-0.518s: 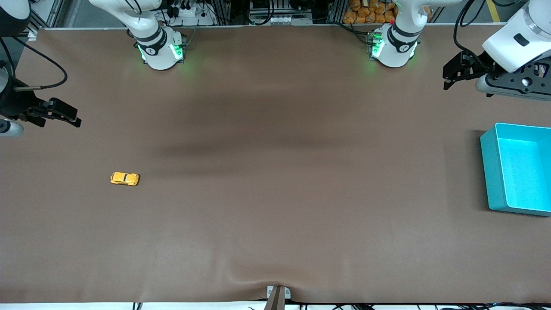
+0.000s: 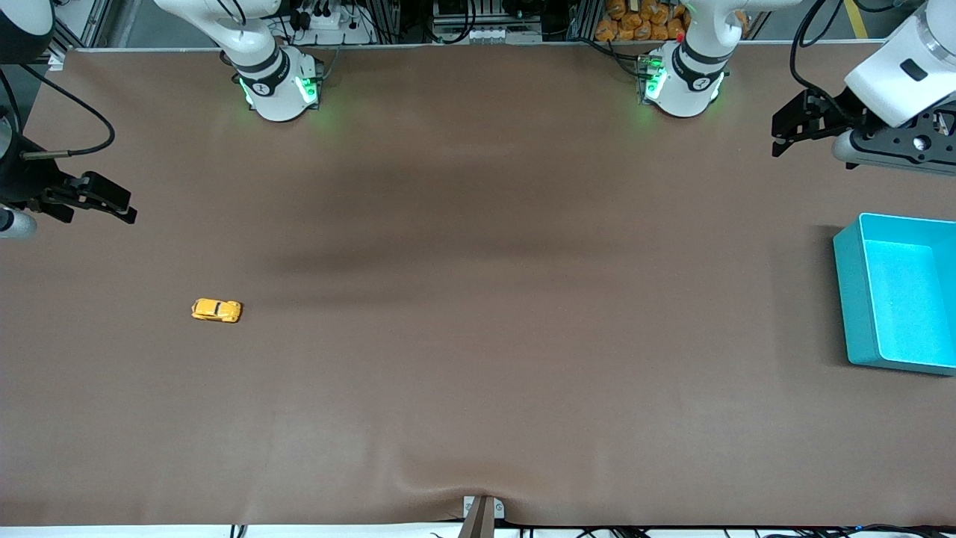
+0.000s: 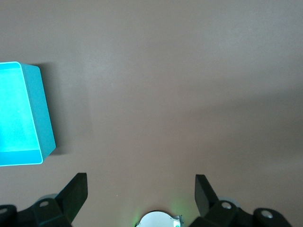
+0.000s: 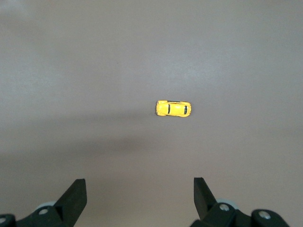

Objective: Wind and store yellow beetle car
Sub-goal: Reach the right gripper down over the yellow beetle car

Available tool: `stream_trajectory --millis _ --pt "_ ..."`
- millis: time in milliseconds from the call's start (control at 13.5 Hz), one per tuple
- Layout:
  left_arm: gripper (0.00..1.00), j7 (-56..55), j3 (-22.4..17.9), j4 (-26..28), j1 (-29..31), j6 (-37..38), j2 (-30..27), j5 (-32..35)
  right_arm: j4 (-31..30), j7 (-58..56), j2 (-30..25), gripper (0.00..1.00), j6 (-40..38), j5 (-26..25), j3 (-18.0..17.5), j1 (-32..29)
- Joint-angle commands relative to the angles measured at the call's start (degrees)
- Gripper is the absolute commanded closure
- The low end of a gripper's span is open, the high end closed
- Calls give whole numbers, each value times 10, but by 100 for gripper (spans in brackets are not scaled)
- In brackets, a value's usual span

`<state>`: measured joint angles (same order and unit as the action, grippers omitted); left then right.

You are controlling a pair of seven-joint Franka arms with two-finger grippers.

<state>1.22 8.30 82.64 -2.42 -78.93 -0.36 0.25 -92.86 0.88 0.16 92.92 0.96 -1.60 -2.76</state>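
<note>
Sitting on its wheels on the brown table (image 2: 478, 336), toward the right arm's end, the yellow beetle car (image 2: 216, 310) is resting alone, its rounded body lying lengthwise along the table, touched by nothing

Item, right gripper (image 2: 112, 203): hanging in the air over the table's edge at the right arm's end, above bare brown surface, well apart from the car; its two black fingers (image 4: 75, 196) are standing spread wide with nothing between them. Seen from the right wrist, the car (image 4: 173, 108) is showing its dark windows and lying clear of the fingertips

Item, left gripper (image 2: 786, 134): hanging over the table at the left arm's end, near the left arm's base (image 2: 683, 78); its fingers (image 3: 75, 191) are likewise standing spread apart and are pinching nothing

Item, turquoise bin (image 2: 848, 299): an open rectangular box standing flat on the table at the left arm's end, nearer to the front camera than the left gripper, its inside glowing bright under the light. From the left wrist its wall (image 3: 40, 113) is showing beside bare table

Item, right arm's base (image 2: 280, 86): standing at the table's edge farthest from the front camera, showing green lights
</note>
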Motion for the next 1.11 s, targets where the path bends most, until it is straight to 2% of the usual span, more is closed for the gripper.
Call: stream_trajectory --millis 0,296,518,1036 --pt "0 6 -1 -9 5 1 3 -16 0 6 -5 0 3 -9 -2 0" --pt "0 -2 -2 -9 4 0 5 -42 7 4 -3 0 10 -10 9 -2" --pt "0 -2 1 -8 -1 -1 11 -36 7 4 -2 0 16 -9 10 -5" --pt "0 1 1 -7 5 -1 9 -36 30 -21 41 0 30 -4 7 22"
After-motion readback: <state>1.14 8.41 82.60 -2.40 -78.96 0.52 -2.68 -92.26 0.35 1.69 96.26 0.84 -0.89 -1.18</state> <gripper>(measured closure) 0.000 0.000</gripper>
